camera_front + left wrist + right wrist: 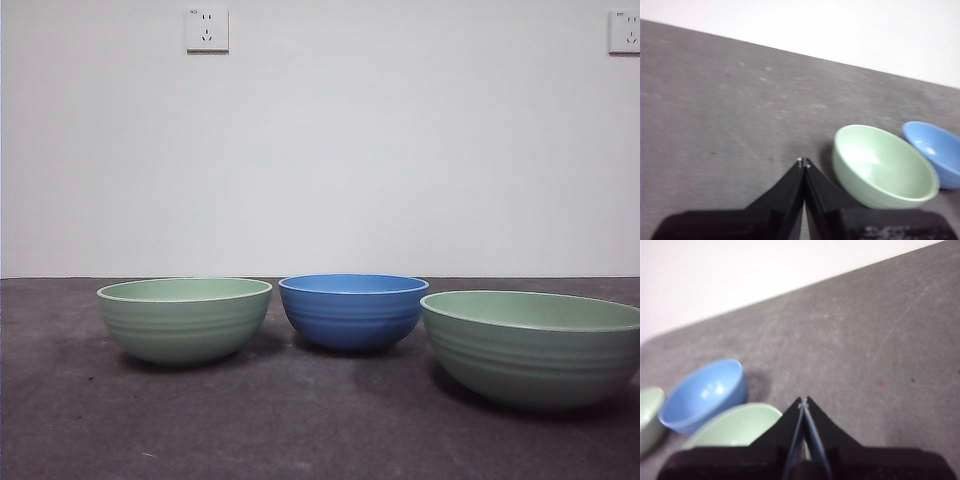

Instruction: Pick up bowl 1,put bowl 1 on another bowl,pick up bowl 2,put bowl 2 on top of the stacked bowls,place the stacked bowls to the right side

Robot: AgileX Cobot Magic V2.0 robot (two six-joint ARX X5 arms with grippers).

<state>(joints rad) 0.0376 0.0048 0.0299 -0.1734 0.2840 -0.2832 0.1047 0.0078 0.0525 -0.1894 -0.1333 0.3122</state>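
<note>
Three bowls stand apart in a row on the dark table in the front view: a pale green ridged bowl (pixel 185 318) at the left, the blue ridged bowl (pixel 353 311) in the middle, and a larger-looking pale green bowl (pixel 532 345) near at the right. My left gripper (pixel 803 162) is shut and empty, hovering beside the left green bowl (pixel 882 166), with the blue bowl (pixel 936 150) beyond it. My right gripper (pixel 803 401) is shut and empty short of the right green bowl (pixel 737 427), with the blue bowl (pixel 705 394) farther off. Neither arm shows in the front view.
The grey table top (pixel 280 420) runs back to a white wall with two sockets (pixel 206 29). Bare table lies in front of the bowls and out to both sides in the wrist views.
</note>
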